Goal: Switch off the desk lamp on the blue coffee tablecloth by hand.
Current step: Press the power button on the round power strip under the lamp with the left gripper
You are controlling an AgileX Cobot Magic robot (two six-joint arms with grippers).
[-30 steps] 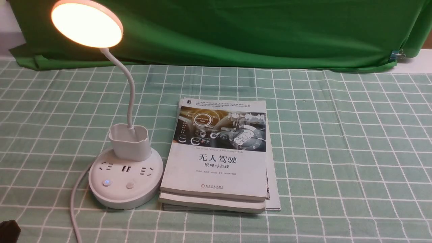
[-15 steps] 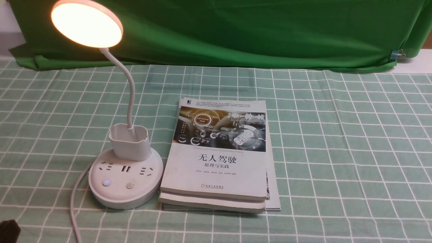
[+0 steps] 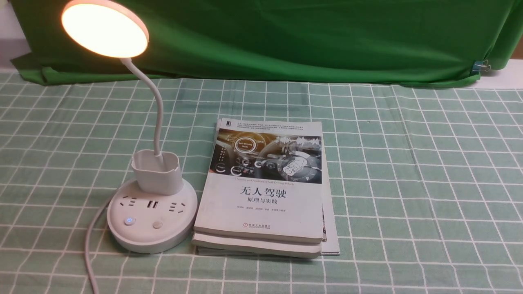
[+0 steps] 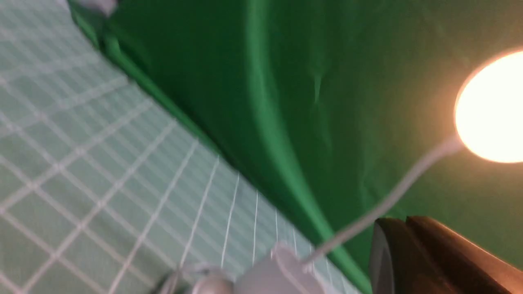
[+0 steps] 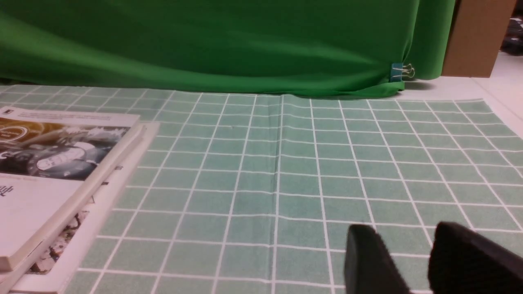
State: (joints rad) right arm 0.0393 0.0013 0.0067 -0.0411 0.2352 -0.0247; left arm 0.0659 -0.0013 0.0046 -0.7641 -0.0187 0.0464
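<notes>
Front view shows the desk lamp [image 3: 156, 175] standing on the blue coffee tablecloth [image 3: 408, 171], lit, its round head glowing warm above and to the left of its base. Left of the lamp's base, a white cord [image 3: 90, 245] runs toward the near edge. On the base's near side sit two buttons; the left button [image 3: 129, 221] shows a small blue light, and the right button [image 3: 157, 224] is plain. Just right of the lamp lies a stack of books [image 3: 265, 196], whose near left corner seems to touch the base. Behind the lamp hangs a green backdrop [image 3: 306, 36], with a clip [image 3: 482, 65] at its far right corner, where a strip of white tabletop [image 3: 504, 77] shows.

Left wrist view is badly blurred. The left pincer [image 4: 408, 253] appears as one dark shape close to the lamp's neck and cup, and it is shut.

Right wrist view has the right pincer [image 5: 410, 245] well right of the lamp, beyond the books, low over the cloth, its fingers narrowly apart and holding nothing.
</notes>
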